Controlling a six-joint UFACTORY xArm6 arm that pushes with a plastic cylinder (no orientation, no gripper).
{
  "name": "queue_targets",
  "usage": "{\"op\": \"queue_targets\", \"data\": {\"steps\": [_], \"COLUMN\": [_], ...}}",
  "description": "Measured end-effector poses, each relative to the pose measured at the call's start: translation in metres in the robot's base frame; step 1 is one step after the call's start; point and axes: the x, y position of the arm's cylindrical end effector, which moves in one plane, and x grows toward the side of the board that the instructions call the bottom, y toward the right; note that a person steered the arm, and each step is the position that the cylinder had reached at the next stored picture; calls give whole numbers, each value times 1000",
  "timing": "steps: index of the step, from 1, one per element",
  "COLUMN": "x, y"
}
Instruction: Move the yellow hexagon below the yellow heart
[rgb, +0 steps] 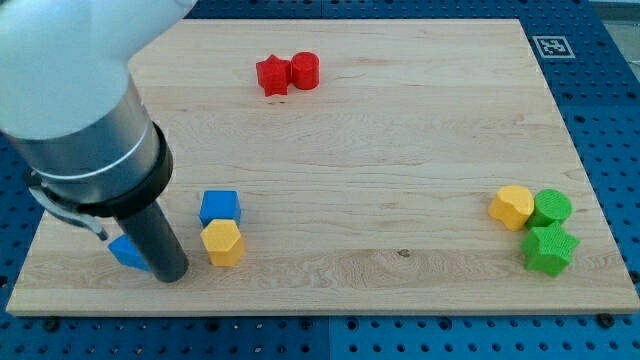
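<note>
Camera view: my tip (170, 277) rests just left of the yellow hexagon block (222, 243) (no fingers here, only a rod), well apart from the yellow heart block (511, 207) on the wooden counter (400, 150).

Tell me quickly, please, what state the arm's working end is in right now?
No pincer: only a rod. My tip holds nothing; it sits left of the yellow hexagon, apart from it, with a blue block partly hidden behind the rod.

Bright, even light, faint soft shadows, sharp except the blurred near arm (70, 90).
</note>
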Motion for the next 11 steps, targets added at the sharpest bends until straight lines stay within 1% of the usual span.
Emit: {"op": "queue_targets", "data": {"steps": [2, 4, 7, 9, 10, 11], "x": [-5, -14, -17, -40, -42, -61], "y": [1, 27, 121, 147, 174, 194]}}
